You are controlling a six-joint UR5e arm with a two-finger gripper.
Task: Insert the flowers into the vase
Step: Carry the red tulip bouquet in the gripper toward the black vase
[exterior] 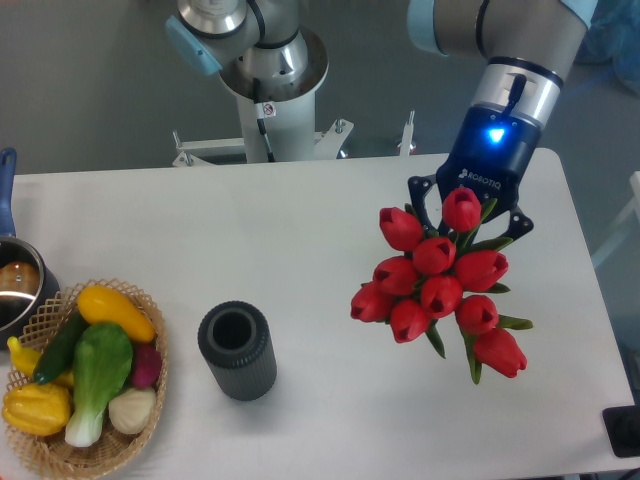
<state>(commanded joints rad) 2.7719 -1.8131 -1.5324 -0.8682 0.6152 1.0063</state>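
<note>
Holding: gripper point(468, 212) clenched on the flowers point(437, 280), above the table's point(300, 230) right side.
Hidden: stems and fingertips, behind the red buds.
Vase point(237, 351): upright, mouth open, well left of the flowers.
Writing: "ROBOTIQ" on the gripper body.
Cut off: pot point(15, 290) at left edge, beside basket point(85, 385).

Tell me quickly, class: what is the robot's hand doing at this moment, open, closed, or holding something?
Hand: closed on the flowers, holding the bunch above the table, right of the vase.
</note>
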